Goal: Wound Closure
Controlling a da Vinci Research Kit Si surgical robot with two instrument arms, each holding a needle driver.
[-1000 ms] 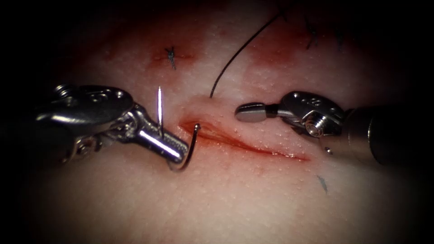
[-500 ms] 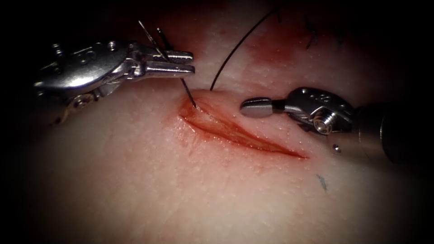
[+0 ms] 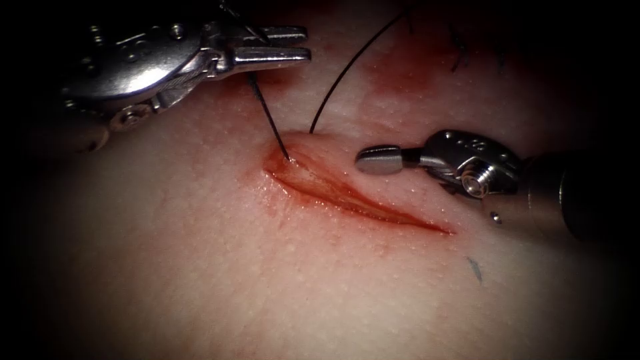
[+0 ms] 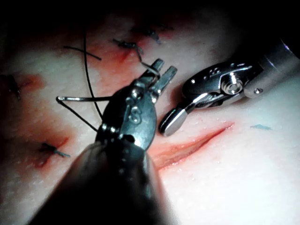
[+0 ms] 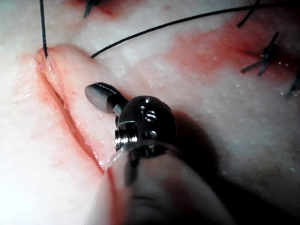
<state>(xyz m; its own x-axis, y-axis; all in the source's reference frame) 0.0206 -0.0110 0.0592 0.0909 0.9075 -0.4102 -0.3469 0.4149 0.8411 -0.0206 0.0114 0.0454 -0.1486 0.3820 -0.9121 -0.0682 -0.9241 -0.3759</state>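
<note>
The cut (image 3: 347, 197) runs slantwise across the tissue (image 3: 267, 280). My left tool (image 3: 303, 43) hangs above and to the left of the cut's upper end, shut on the curved needle (image 4: 79, 98), which is free of the tissue. Dark thread (image 3: 270, 127) runs taut from these jaws down into the inner side of the cut's right lip. A second strand (image 3: 347, 67) leaves the right lip and climbs away. My right tool (image 3: 363, 160) lies just right of the cut with jaws shut on nothing; it also shows in the left wrist view (image 4: 168, 124) and in its own (image 5: 96, 93).
Finished stitches with cut thread ends (image 3: 460, 50) sit beyond the cut, and others show in the wrist views (image 4: 51, 150) (image 5: 265, 54). Red fluid stains the tissue around them (image 3: 400, 77). A small blue mark (image 3: 475, 269) lies below the cut's right end.
The left tool has carried the needle out of the inner side of the cut's right lip and up toward the upper left, drawing thread through behind it. The right tool has barely shifted.
</note>
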